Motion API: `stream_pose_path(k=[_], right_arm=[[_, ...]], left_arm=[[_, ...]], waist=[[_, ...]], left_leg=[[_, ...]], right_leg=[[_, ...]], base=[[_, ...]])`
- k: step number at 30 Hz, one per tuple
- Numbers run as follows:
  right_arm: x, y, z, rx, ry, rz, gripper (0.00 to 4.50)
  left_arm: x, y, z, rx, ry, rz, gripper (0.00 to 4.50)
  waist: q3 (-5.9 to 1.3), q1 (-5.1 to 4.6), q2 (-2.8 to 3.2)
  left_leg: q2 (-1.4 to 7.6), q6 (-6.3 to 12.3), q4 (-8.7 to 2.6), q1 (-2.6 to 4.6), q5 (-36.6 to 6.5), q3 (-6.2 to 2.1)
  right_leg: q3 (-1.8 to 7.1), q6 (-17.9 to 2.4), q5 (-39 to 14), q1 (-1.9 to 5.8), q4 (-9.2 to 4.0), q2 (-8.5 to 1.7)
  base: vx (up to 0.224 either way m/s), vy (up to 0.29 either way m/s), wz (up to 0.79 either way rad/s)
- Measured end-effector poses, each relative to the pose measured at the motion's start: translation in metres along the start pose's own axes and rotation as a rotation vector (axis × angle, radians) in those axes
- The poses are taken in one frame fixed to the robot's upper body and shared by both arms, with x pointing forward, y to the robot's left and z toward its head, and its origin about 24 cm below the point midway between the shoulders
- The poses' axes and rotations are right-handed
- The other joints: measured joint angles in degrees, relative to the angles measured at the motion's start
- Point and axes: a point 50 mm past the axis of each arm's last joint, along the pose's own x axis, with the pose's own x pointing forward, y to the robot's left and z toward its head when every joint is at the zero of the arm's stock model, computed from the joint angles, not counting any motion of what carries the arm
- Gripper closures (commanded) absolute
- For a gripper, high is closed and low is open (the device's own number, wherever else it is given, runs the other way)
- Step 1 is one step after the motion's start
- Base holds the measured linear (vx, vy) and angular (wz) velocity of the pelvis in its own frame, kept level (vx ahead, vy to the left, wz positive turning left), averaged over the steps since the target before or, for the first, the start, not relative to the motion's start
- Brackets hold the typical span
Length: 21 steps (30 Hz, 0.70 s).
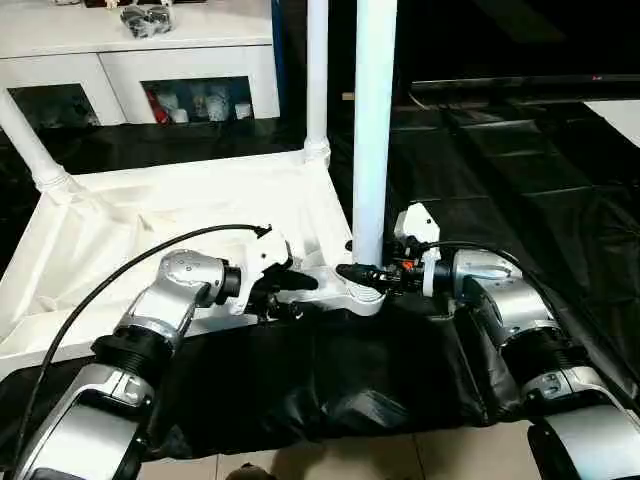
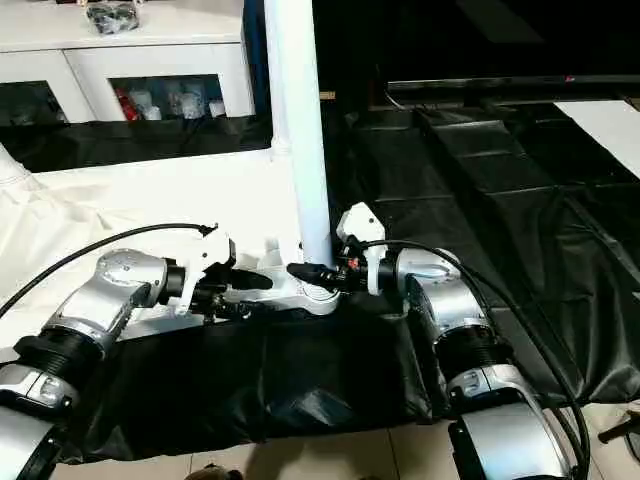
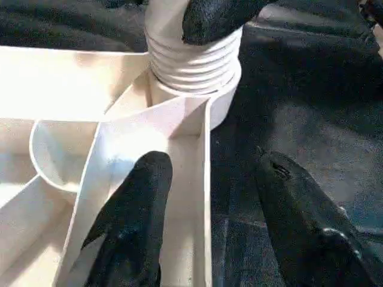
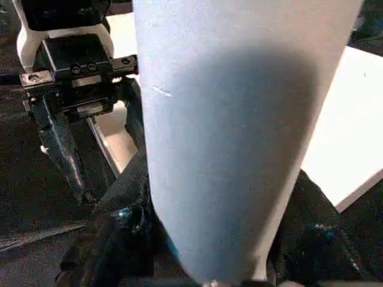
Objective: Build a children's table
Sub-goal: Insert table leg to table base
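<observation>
Small all-white plastic children's table (image 1: 150, 215) lies upside down on black sheeting (image 1: 330, 390) on a work table, ribbed underside up, round tube legs standing up from corner sockets. Right end effector (image 1: 358, 274) is level, pointing across toward the left one, black fingers on both sides of the near white tube leg (image 1: 374, 130) low down by its socket, clamped on it; wrist view shows the leg betw. the two fingers (image 4: 114, 239), touching both. Leg stands upright, threaded base (image 3: 191, 66) seated in the near corner socket (image 1: 352, 295). Left end effector (image 1: 297, 283) sits just beside that same corner, opposite the right one, pointing at it; fingers spread apart w/ nothing betw. them but the table's edge wall: one finger (image 3: 134, 221) over the ribbed inside, the other (image 3: 305, 221) outside over the black sheeting, not gripping. Tip of a right finger (image 3: 212, 18) on the leg right above the threads. Beyond both end effectors: a far leg (image 1: 317, 70) upright at the far corner, another leg (image 1: 30, 140) tilted at the far left corner. White glass-doored cabinet (image 1: 190, 60) well beyond the table, small items behind its doors. Black cables (image 1: 120, 270) loop off both wrists.
</observation>
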Motion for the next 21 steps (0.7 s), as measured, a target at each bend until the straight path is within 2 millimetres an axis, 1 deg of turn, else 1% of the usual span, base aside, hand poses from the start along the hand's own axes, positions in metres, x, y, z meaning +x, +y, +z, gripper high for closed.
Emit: stream_pose_path(k=[1, 4, 7, 8, 9, 13, 14, 15, 16, 19, 21], right_arm=[[0.0, 0.0, 0.0, 0.002, -0.002, -0.004, 2.52], [-0.001, -0.001, -0.001, 0.006, -0.006, -0.014, 2.52], [-0.002, -0.001, -0.002, 0.014, -0.014, -0.021, 2.52], [-0.003, -0.001, -0.002, 0.017, -0.017, -0.023, 2.52], [-0.003, -0.001, -0.002, 0.018, -0.019, -0.025, 2.52], [-0.004, 0.0, -0.003, 0.023, -0.026, -0.03, 2.52], [-0.005, 0.0, -0.004, 0.025, -0.029, -0.032, 2.52], [-0.005, 0.0, -0.004, 0.026, -0.031, -0.033, 2.52], [-0.005, 0.0, -0.004, 0.026, -0.033, -0.034, 2.52], [-0.006, 0.001, -0.005, 0.034, -0.042, -0.037, 2.52], [-0.007, 0.001, -0.006, 0.036, -0.046, -0.04, 2.52]], left_arm=[[0.0, 0.0, -0.001, 0.0, 0.002, 0.004, 2.28], [-0.001, 0.001, -0.006, -0.02, 0.009, 0.023, 2.63], [-0.002, 0.002, -0.009, -0.033, 0.008, 0.031, 2.76], [-0.002, 0.002, -0.01, -0.036, 0.007, 0.033, 2.98], [-0.003, 0.002, -0.01, -0.037, 0.008, 0.033, 2.98], [-0.003, 0.002, -0.012, -0.036, 0.008, 0.031, 3.26], [-0.003, 0.002, -0.011, -0.035, 0.008, 0.028, 3.26], [-0.003, 0.003, -0.012, -0.035, 0.008, 0.025, 3.46], [-0.003, 0.003, -0.012, -0.034, 0.008, 0.024, 3.54], [-0.003, 0.002, -0.011, -0.027, 0.011, 0.015, 3.59], [-0.003, 0.002, -0.011, -0.017, 0.019, 0.012, 3.89]], waist=[[0.0, 0.04, 0.0], [0.0, 0.2, 0.0], [0.0, 0.31, 0.0], [0.0, 0.34, 0.0], [0.0, 0.36, 0.0], [0.0, 0.42, 0.0], [0.0, 0.43, 0.01], [0.0, 0.44, 0.01], [0.0, 0.43, 0.01], [0.0, 0.44, 0.02], [-0.01, 0.44, 0.03]], left_leg=[[0.0, 0.0, 0.0, 0.0, 0.0, 0.0], [-0.01, 0.0, 0.01, 0.0, 0.0, 0.0], [0.0, 0.0, 0.01, 0.0, 0.0, 0.0], [0.0, 0.0, 0.0, 0.0, 0.0, 0.0], [0.0, 0.0, 0.0, 0.0, 0.0, 0.0], [-0.01, 0.0, 0.01, 0.0, 0.0, 0.0], [-0.01, 0.0, 0.0, 0.0, 0.0, 0.0], [-0.01, 0.0, 0.0, 0.0, 0.0, 0.0], [-0.01, 0.0, 0.0, 0.0, 0.0, 0.0], [-0.01, 0.0, 0.0, 0.0, 0.0, 0.0], [-0.01, 0.0, -0.01, 0.0, 0.0, 0.0]], right_leg=[[0.0, 0.0, 0.0, 0.0, 0.0, 0.0], [0.01, 0.0, 0.0, 0.0, 0.0, 0.0], [0.01, 0.0, 0.0, 0.0, 0.0, 0.0], [0.01, 0.0, 0.0, 0.0, 0.0, 0.0], [0.01, 0.0, 0.0, 0.0, 0.0, 0.0], [0.01, 0.0, 0.0, 0.0, 0.0, 0.0], [0.01, 0.0, 0.0, 0.0, 0.0, 0.0], [0.01, 0.0, 0.0, 0.0, 0.0, 0.0], [0.01, 0.0, 0.0, 0.0, 0.0, 0.0], [0.01, 0.0, 0.0, 0.0, 0.0, 0.0], [0.01, 0.0, 0.0, 0.0, 0.0, 0.0]], base=[[0.0, 0.0, 0.0], [0.0, 0.0, 0.0], [0.0, 0.0, 0.0], [0.0, 0.0, 0.0], [0.0, 0.0, 0.0], [0.0, 0.0, 0.0], [0.0, 0.0, 0.0], [0.0, 0.0, 0.0], [0.0, 0.0, 0.0], [0.0, 0.0, 0.0], [0.0, 0.0, 0.0]])
